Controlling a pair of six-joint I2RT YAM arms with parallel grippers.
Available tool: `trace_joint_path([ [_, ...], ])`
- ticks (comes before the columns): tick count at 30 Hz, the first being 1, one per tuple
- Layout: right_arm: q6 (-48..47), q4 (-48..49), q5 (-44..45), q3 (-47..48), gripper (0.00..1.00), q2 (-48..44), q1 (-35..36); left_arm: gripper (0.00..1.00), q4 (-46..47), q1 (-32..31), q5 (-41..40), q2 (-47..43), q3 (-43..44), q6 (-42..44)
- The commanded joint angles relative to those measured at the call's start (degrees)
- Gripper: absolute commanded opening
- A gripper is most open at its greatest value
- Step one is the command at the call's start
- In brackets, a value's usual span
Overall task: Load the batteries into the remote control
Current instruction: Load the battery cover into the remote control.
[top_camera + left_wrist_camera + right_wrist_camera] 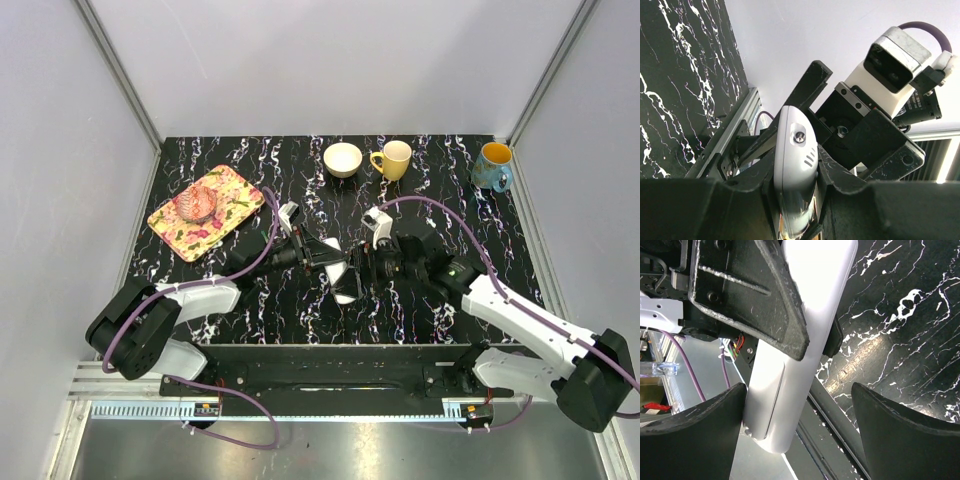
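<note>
The left gripper [330,258] is clamped on the remote control [345,276], holding it over the middle of the counter [250,165], with the cream bowl [343,159] at 12 o'clock from it. Seen from the left wrist, the remote control [795,165] is slim and white with a rounded end, one small round button and three short slots. The right gripper [799,390] stands spread wide around the handset's smooth, seamed end [790,390], which lies just beside one finger [715,430].

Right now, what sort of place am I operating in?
Probably a lab robot test cell: plain white walls on aluminium posts enclose a black marbled table, set with household props, a cream bowl and yellow mug.
</note>
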Motion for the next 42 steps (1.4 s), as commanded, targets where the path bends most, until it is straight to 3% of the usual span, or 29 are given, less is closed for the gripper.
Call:
trace_joint_path([
  [1, 2.0, 4.8, -3.9, -0.6, 0.91, 1.1, -0.8, 0.00, 6.6, -0.1, 1.4, -0.7, -0.7, -0.8],
  [14, 7.0, 7.0, -6.9, 0.4, 0.97, -2.7, -1.6, 0.00, 7.7, -0.1, 0.8, 0.4, -0.8, -0.8],
  [22, 10.8, 11.8, -12.4, -4.6, 0.85, -2.2, -6.1, 0.00, 9.2, -0.1, 1.3, 0.0, -1.2, -1.3],
  [26, 13.2, 17.1, -15.0, -6.0, 0.76, -0.7, -6.8, 0.00, 10.6, -0.2, 1.4, -0.1, -1.5, -1.7],
  [31, 15.6, 19.6, -17.8, -7.0, 0.52, 1.0, -7.8, 0.00, 11.7, -0.1, 1.4, -0.4, -1.7, -1.9],
  [39, 17.6, 22.9, -20.4, -8.2, 0.23, 1.4, -8.1, 0.00, 13.1, -0.1, 0.8, 0.3, -1.9, -2.2],
  [40, 17.4, 23.0, -21.4, -7.7, 0.10, 1.4, -8.1, 0.00, 12.9, -0.1, 0.6, 0.3, -2.0, -1.9],
  [42, 16.3, 21.4, -21.9, -7.0, 0.00, 1.2, -8.1, 0.00, 12.5, -0.1, 0.4, 0.7, -2.0, -1.6],
])
